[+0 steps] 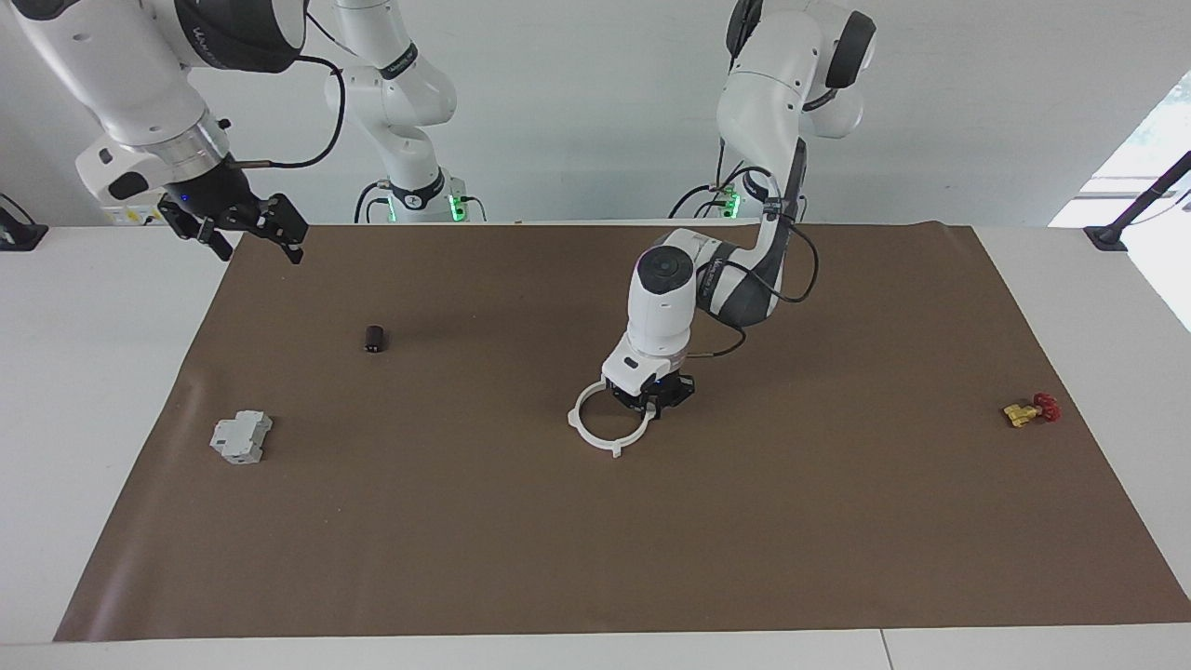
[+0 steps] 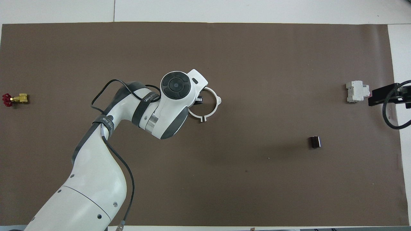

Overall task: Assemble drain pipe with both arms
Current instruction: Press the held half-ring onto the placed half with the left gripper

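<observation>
Left arm (image 1: pixel 744 270) reaches forward, elbow bent, wrist pointing straight down; left gripper (image 1: pixel 649 407) sits low at the desk's middle, fingertips closed. Right arm (image 1: pixel 121 84) is raised; right gripper (image 1: pixel 244 226) hangs high over the desk's edge, fingers spread apart.

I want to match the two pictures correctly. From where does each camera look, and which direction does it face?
Facing view: high, across the table, facing the robots; both arms show, left pincer down at the white ring, right pincer raised.
Overhead view: above the robots' end, looking steeply down; left arm and the right pincer's tip.
Shared: ring, grey block, valve.
</observation>
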Robot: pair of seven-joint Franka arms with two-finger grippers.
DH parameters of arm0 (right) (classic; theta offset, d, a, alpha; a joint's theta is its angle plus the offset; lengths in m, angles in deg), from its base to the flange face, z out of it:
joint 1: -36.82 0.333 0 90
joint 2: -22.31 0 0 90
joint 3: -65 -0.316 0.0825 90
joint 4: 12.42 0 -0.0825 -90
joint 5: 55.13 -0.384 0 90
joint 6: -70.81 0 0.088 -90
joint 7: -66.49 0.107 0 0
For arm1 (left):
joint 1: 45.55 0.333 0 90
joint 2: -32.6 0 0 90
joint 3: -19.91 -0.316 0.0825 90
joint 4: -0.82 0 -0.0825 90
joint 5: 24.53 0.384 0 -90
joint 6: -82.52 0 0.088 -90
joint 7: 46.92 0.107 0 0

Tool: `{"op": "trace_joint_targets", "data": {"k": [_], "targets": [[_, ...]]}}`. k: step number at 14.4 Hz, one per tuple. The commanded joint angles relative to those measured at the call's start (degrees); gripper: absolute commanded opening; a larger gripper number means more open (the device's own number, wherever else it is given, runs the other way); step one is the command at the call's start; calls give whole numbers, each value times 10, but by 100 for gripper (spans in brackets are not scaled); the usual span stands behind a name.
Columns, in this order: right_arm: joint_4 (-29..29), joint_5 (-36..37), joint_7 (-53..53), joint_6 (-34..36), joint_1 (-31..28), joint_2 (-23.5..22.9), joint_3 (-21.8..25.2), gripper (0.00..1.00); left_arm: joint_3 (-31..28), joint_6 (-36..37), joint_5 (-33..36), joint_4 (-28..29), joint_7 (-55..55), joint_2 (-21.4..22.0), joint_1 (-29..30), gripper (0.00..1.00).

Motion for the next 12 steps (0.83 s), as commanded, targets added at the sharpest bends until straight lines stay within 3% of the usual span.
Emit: {"op": "trace_joint_targets", "data": {"k": [1,12], "targets": [[1,-4,-11,-7,-7,2,-5,100,-5,-6,-12,23,-5,19,-5,0],[1,-4,-12,-4,-7,2,-5,100,-6,-11,-26,24,-18,19,-2,0]]}}
